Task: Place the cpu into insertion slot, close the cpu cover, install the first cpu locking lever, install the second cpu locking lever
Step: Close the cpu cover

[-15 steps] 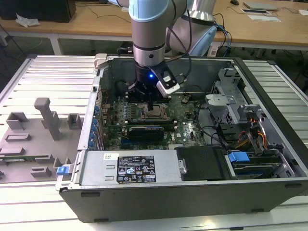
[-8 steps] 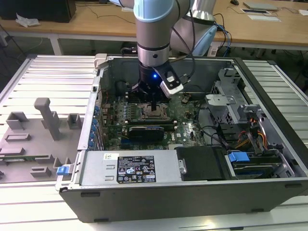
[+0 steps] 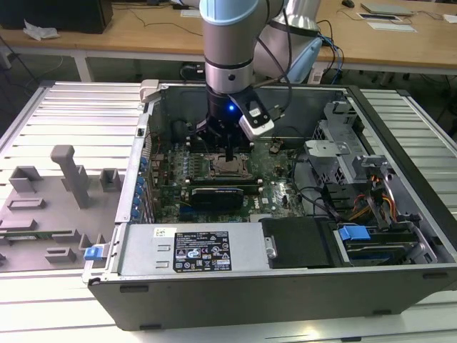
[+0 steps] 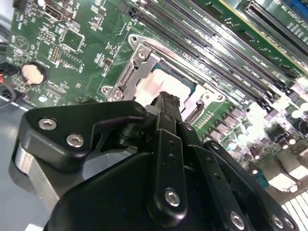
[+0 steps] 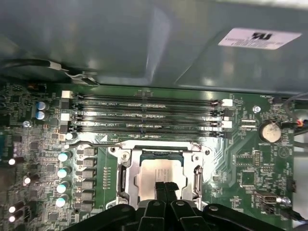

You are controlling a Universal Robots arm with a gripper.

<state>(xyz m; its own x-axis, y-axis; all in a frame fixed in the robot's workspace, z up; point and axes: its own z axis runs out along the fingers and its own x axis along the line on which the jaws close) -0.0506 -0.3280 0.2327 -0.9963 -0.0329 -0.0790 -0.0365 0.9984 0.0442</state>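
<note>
silver on top, the cpu point(image 5: 154, 174) sits in the insertion slot point(image 5: 161, 154) on the green motherboard point(image 5: 240, 159), and the cpu cover point(image 5: 196, 175) lies flat around it, so the chip shows through the square window. the gripper point(image 5: 166, 185) hangs directly over the chip with its two black fingers pressed together and nothing between them; if the tips touch the metal i cannot tell. in the exterior view the socket is near the middle of the open computer case point(image 3: 400, 214), and the long memory slots point(image 5: 144, 115) run just beside it.
</note>
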